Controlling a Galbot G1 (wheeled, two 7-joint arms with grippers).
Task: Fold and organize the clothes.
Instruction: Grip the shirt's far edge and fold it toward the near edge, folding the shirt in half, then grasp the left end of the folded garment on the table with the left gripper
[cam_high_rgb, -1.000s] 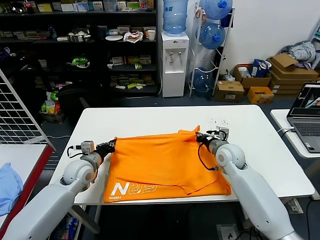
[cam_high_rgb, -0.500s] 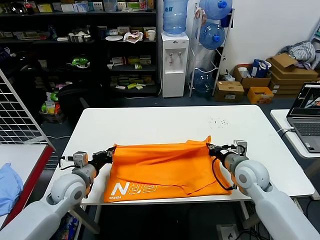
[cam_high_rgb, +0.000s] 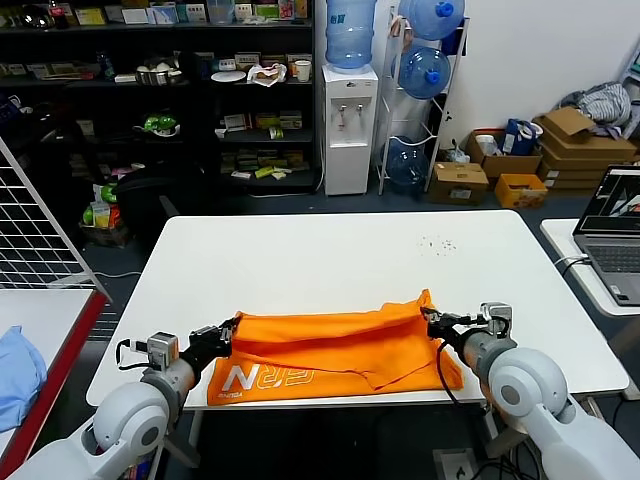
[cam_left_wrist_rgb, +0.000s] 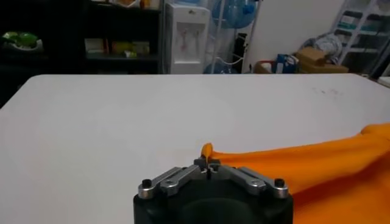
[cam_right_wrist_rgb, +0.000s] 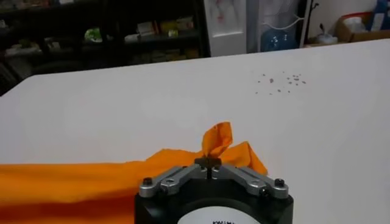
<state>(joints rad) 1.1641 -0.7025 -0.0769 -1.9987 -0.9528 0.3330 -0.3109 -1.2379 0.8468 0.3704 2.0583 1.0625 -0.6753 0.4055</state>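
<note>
The bright orange T-shirt (cam_high_rgb: 330, 350) lies folded over itself along the near edge of the white table (cam_high_rgb: 330, 255), white lettering showing at its front left. My left gripper (cam_high_rgb: 228, 332) is shut on the shirt's left corner, which shows in the left wrist view (cam_left_wrist_rgb: 208, 151) at the jaws (cam_left_wrist_rgb: 207, 164). My right gripper (cam_high_rgb: 432, 318) is shut on the shirt's right corner, a raised orange tuft in the right wrist view (cam_right_wrist_rgb: 216, 139) above the jaws (cam_right_wrist_rgb: 208, 164). The top layer is stretched between both grippers.
A second white table with a laptop (cam_high_rgb: 615, 235) stands at the right. A light blue cloth (cam_high_rgb: 18, 365) lies on a table at the left beside a wire rack (cam_high_rgb: 40, 230). Shelves, a water dispenser (cam_high_rgb: 348, 125) and boxes stand behind.
Both grippers have pulled the shirt's far edge toward the near table edge, folding the top layer over the lower part. The lettering stays at the front left.
</note>
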